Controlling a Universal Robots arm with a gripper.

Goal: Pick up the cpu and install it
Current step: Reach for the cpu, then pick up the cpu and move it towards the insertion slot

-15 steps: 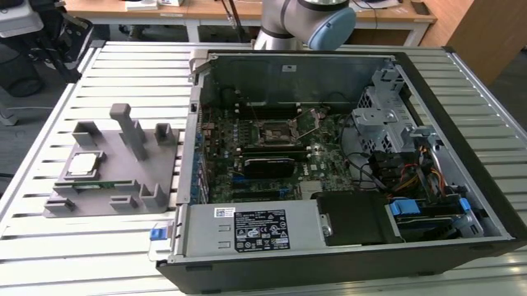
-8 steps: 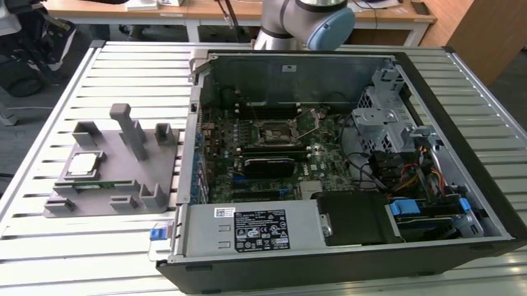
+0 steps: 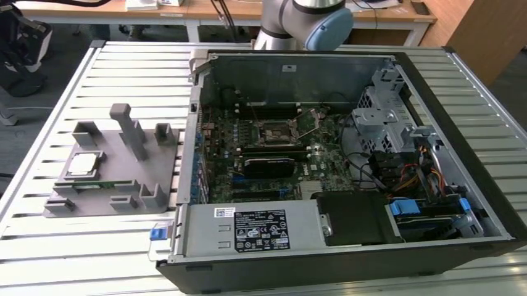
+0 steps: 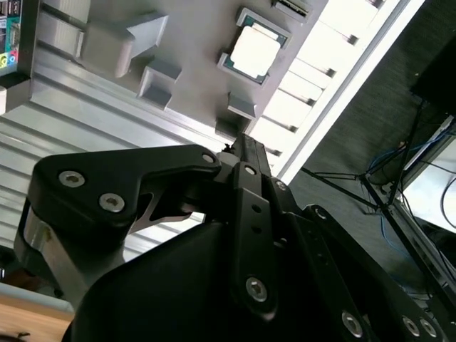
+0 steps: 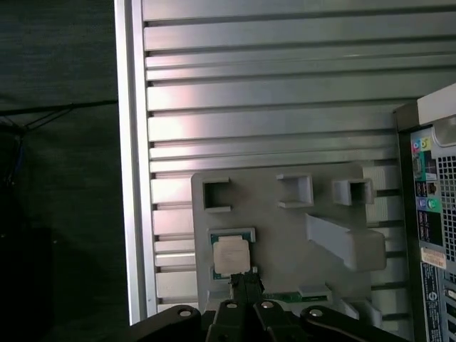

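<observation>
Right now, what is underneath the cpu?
The cpu sits in a square seat on the grey holder plate, which lies on the slatted metal table. The seat's floor directly under the chip is covered, so it cannot be seen.

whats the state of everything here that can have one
cpu: lying flat in the grey holder, not gripped
memory stick: lying in the holder, untouched
gripper: fingers shut, empty, apart from the cpu
computer case: side open, motherboard exposed
cpu socket: looks empty
</observation>
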